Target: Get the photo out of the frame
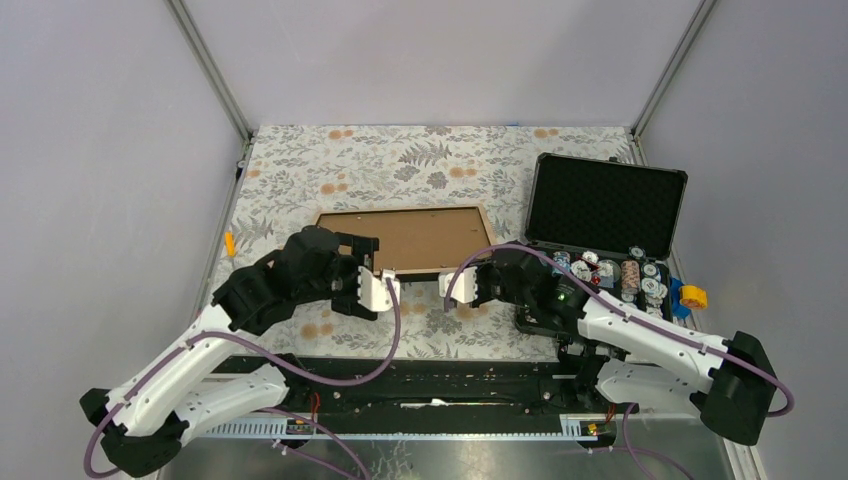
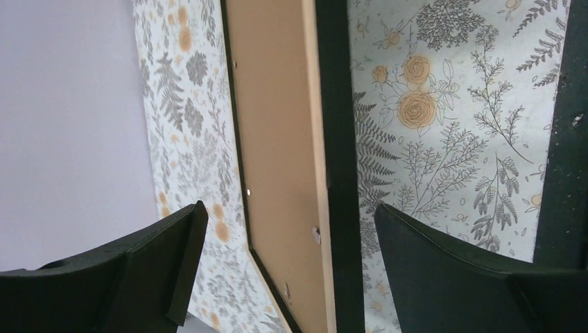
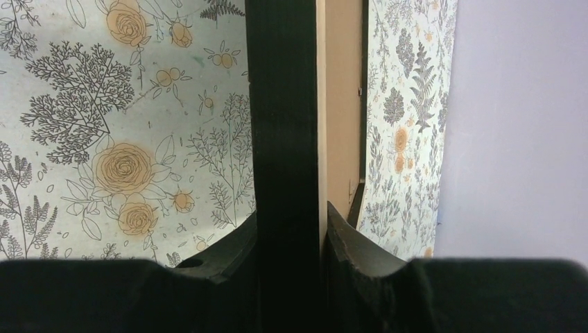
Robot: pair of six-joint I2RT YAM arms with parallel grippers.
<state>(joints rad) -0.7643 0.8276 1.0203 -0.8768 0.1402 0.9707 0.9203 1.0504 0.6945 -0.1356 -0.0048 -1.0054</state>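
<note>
Tilted brown side up, its near edge held off the flowered tablecloth point(image 1: 300, 170), the frame point(image 1: 400, 211) sits mid-table with its near long edge between the two arms. The photo shows in no view and is, I judge, inside under the backing board point(image 1: 420, 240). The step in hand looks like getting both grippers onto the frame's raised near edge. The right gripper point(image 1: 458, 285) is clamped on the near rail, while the left gripper point(image 1: 381, 288) is spread wide, straddling the same edge without touching it. The next move probably calls for the left fingers to close on the near rail, after which the right opens its pinch. Only the right wrist view shows fingers pressed on both faces of the black rail. Only the left wrist view shows the gaps beside the rail and small pale fittings point(image 2: 315, 234) on the board. Only the top view shows the open case of poker chips point(image 1: 605, 205) to the right.
</note>
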